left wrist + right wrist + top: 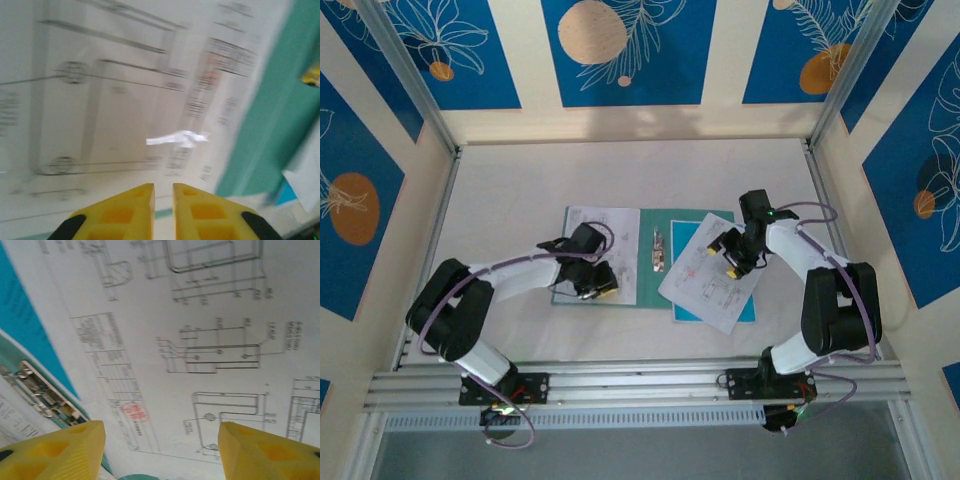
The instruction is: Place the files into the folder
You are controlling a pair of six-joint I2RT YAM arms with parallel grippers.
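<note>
The teal-green folder (646,290) lies open in the middle of the table, with its metal clip (658,250) along the spine. One white printed file (605,235) lies flat on its left half. A second file (705,285) lies tilted over the right half, on a cyan-blue sheet (744,308). My left gripper (597,284) hovers low over the left file (115,100); its yellow fingers (163,186) stand a narrow gap apart with nothing between them. My right gripper (730,255) is partly open (160,423) just above the tilted file (200,340), holding nothing.
The clip (42,392) and the cyan-blue sheet (25,315) lie left of my right fingers. Aluminium rails (640,380) run along the near edge. Patterned walls (620,50) enclose the table on three sides.
</note>
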